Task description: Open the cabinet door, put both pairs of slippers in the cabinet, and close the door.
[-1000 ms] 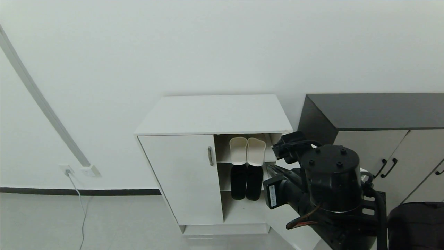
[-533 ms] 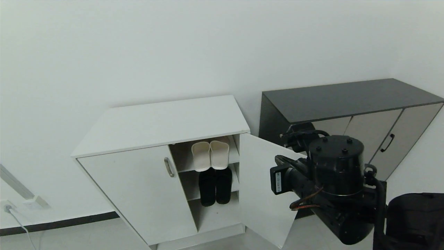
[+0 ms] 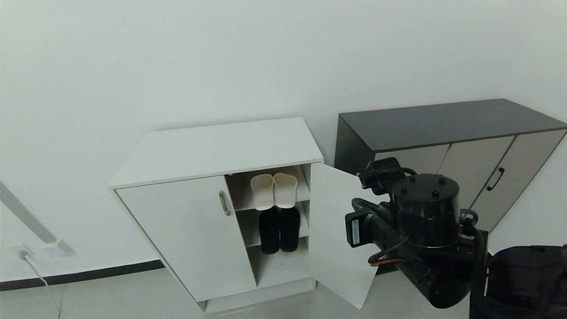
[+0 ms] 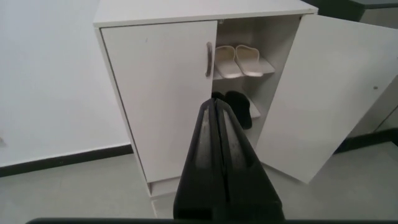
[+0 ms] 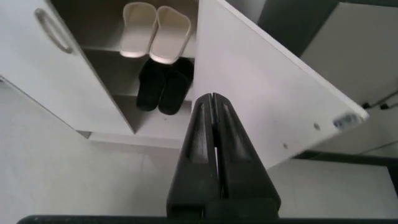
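While the white flat-panel cabinet door (image 3: 328, 252) hangs open, cream slippers (image 3: 273, 191) sit shelved above black slippers (image 3: 279, 230); left gripper (image 4: 214, 104) and right gripper (image 5: 212, 99) are pinched closed, empty.

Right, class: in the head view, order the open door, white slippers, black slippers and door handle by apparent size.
Largest: open door.
Then black slippers and white slippers, much alike, so unranked.
Smallest: handle.

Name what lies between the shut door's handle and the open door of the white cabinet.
Both pairs of slippers, seen in the head view: the white slippers above, the black slippers below.
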Available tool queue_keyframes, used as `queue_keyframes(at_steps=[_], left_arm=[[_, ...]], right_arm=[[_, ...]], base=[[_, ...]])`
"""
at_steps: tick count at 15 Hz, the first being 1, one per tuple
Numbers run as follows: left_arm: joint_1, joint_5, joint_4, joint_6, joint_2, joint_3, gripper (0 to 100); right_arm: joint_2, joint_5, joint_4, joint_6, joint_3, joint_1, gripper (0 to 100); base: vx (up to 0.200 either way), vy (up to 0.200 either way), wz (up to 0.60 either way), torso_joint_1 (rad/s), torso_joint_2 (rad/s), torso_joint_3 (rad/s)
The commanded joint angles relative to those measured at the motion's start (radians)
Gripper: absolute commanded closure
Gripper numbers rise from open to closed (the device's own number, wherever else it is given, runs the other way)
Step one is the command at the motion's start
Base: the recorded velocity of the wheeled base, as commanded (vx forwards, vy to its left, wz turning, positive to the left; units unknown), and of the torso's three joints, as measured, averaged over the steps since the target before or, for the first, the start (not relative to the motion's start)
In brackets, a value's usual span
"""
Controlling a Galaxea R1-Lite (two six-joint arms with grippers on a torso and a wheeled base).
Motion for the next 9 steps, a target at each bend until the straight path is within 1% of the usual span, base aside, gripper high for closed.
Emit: queue_keyframes(at_steps=[1,2,4,6,7,9], left_arm=[[0.000,0.000,0.000,-0.001,0.001,0.000,100],[0.000,0.002,0.000,-0.001,0.001,0.000,100],[0.000,0.000,0.000,0.001,0.001,0.000,100],[0.000,0.000,0.000,0.001,0.001,0.000,100],[0.000,0.000,0.000,0.001,0.001,0.000,100],[0.000,0.000,0.000,0.001,0.001,0.000,100]], right_arm=[[0.000,0.001,0.000,0.001,0.000,-0.008,100],[0.001,0.001,0.000,-0.004,0.000,-0.022,100],[0.014,0.004,0.000,-0.006,-0.017,-0.071,100],[0.034,0.053,0.002,-0.007,-0.068,-0.146,100],[0.046,0.082,0.008,-0.007,-0.104,-0.182,100],[0.115,0.096,0.034,-0.012,-0.222,-0.263,100]], base=[[-0.200,0.000,0.00,-0.012,0.00,0.007],[-0.200,0.000,0.00,-0.002,0.00,0.002],[0.000,0.000,0.00,0.000,0.00,0.000],[0.000,0.000,0.00,0.000,0.00,0.000],[0.000,0.000,0.00,0.000,0.00,0.000],[0.000,0.000,0.00,0.000,0.00,0.000]])
